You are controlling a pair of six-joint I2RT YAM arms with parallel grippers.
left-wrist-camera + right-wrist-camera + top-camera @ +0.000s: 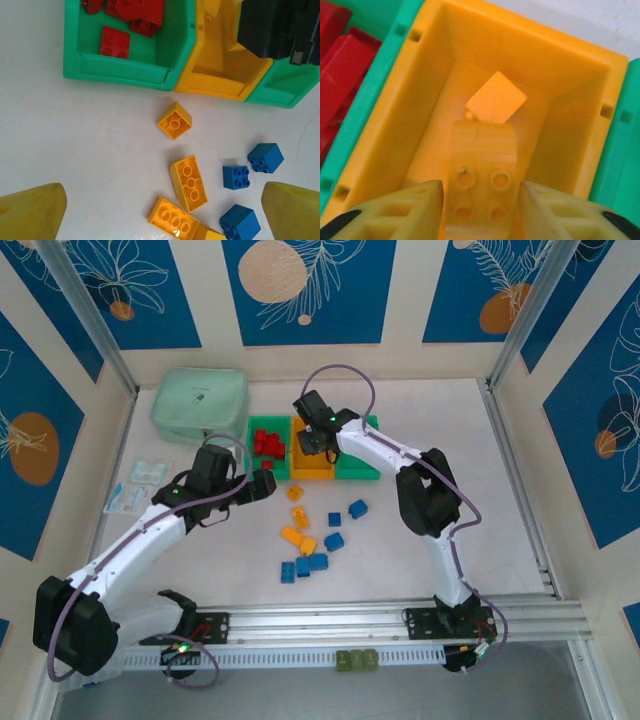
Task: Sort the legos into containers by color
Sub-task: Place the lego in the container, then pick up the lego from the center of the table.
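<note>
Three containers stand in a row: a green bin (254, 430) holding red legos (268, 444), a yellow bin (310, 472) and a second green bin (362, 472). My right gripper (318, 440) hangs inside the yellow bin (395, 100). A yellow brick (482, 160) lies between its fingers with a thin gap on each side, so the gripper (480, 210) is open. A second yellow piece (496, 104) rests deeper in. My left gripper (262, 485) is wide open above loose yellow bricks (189, 182) and blue bricks (236, 177), holding nothing.
A pale mint pouch (200, 402) lies at the back left, with small plastic packets (140, 480) left of my left arm. Loose yellow (291, 536) and blue legos (318, 561) are scattered on the white table in front of the bins.
</note>
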